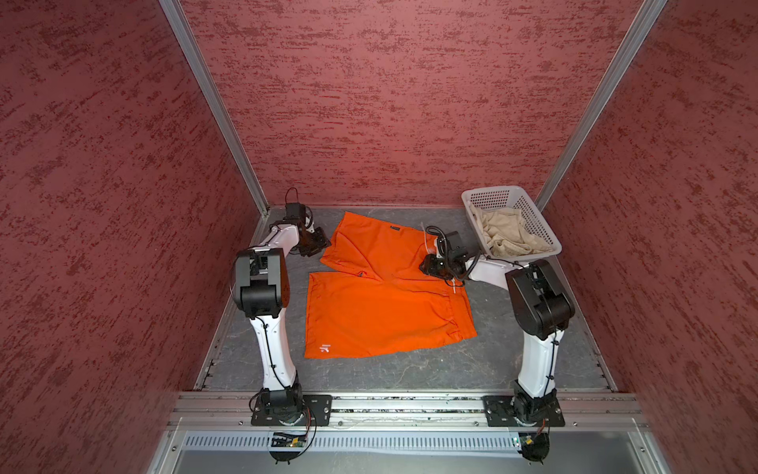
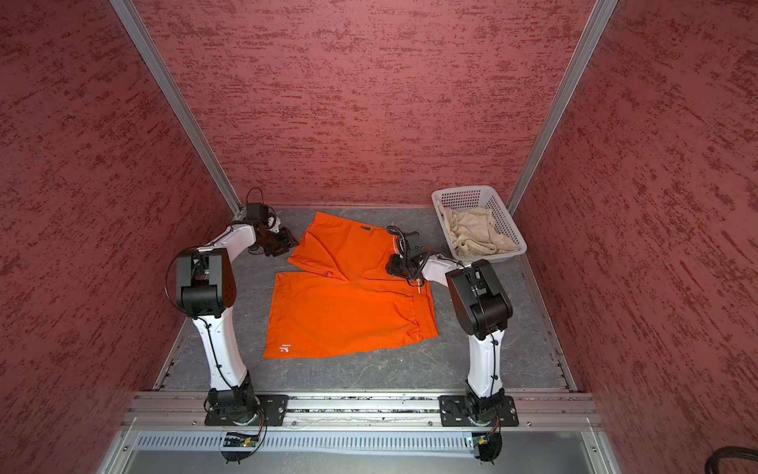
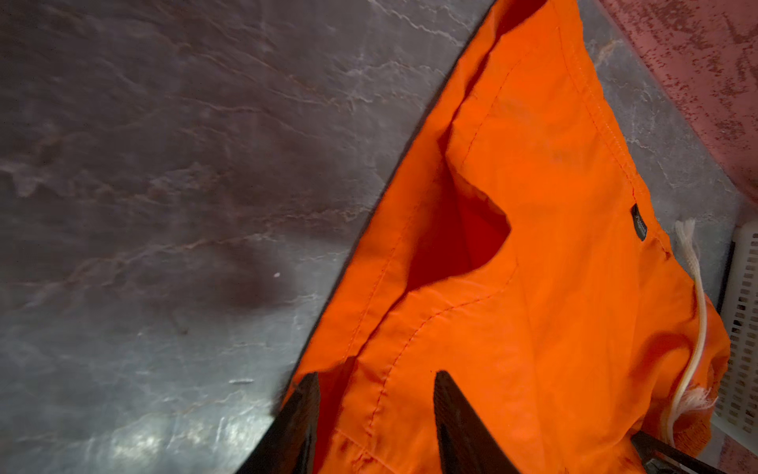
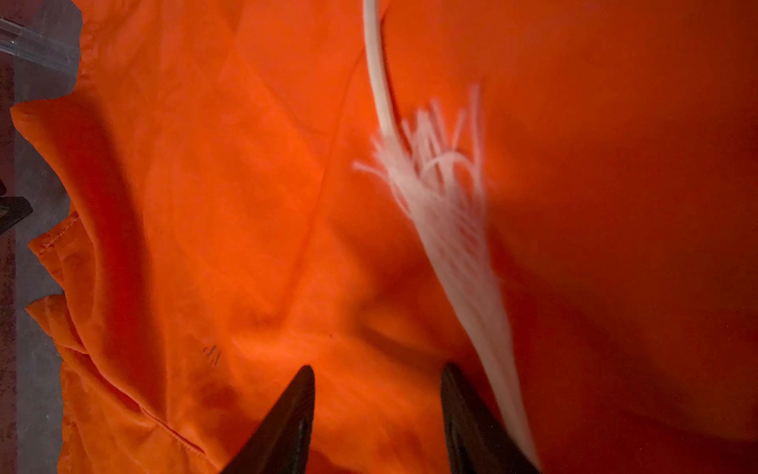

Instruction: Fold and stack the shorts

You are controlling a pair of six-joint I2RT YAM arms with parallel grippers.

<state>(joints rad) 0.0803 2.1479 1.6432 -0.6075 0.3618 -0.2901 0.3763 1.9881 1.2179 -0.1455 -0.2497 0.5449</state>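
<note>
Now | left gripper [image 3: 376, 374] fingers are sitting apart, orange shorts [image 1: 385, 312] under them | right gripper [image 4: 377, 366] fingers are sitting apart too, white string [image 4: 447, 213] just beside one | string could be catching and tugging the cloth crooked

Bright orange shorts [image 1: 381, 316], beige shorts [image 1: 508, 234]

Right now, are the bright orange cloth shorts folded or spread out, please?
Spread out: the bright orange cloth shorts lie flat on the grey table, both legs showing separately.
</note>
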